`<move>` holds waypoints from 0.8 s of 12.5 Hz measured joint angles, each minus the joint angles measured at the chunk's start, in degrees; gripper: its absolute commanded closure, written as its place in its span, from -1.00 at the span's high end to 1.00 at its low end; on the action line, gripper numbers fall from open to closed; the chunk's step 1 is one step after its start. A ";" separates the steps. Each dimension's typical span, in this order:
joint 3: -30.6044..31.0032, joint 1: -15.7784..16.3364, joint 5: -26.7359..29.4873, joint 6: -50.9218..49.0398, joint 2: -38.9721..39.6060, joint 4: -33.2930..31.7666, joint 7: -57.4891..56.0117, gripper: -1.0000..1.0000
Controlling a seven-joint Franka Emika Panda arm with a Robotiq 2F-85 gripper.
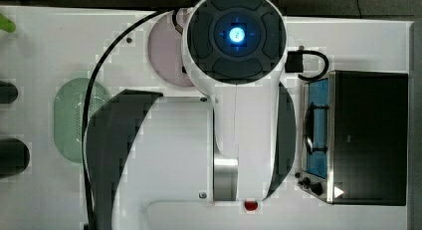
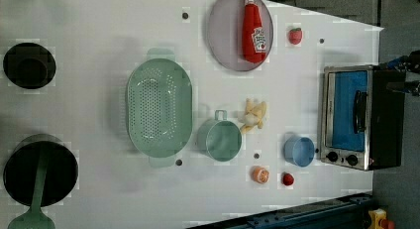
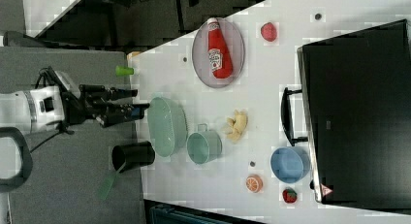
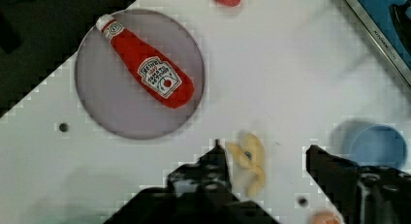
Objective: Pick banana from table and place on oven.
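Lying on the white table (image 2: 99, 21), the banana (image 2: 254, 116) sits just to the left view's right of the green cup (image 2: 221, 140), well apart from the oven (image 2: 364, 117) at the left view's far right. It looks like a small, light toy bunch, probably rigid plastic with smooth, somewhat slippery curves. A grip across the middle of the bunch, where the fingers of fruit join, would likely hold best; pinching one tip risks it twisting out.

The gripper (image 4: 266, 161) hangs high above the table with its jaws apart and nothing between them; in the wrist view the banana lies between the two dark fingers (image 4: 213, 166), far below.

The containers look empty: the green cup, the blue bowl (image 2: 299, 150) and the perforated green colander (image 2: 159, 107). The grey plate (image 2: 223, 35) carries a red ketchup bottle (image 2: 253, 30). Two dark pots (image 2: 29, 65) stand at the left view's left; the lower one has a green ladle (image 2: 34, 199) across it.
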 measured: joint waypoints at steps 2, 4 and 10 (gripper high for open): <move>-0.35 -1.44 -0.10 -12.29 -13.04 -12.48 0.56 0.79; -1.85 -1.75 -0.74 -15.72 -25.14 -19.30 0.56 1.00; -2.33 -2.80 -0.98 -10.58 -32.30 -16.17 1.58 1.00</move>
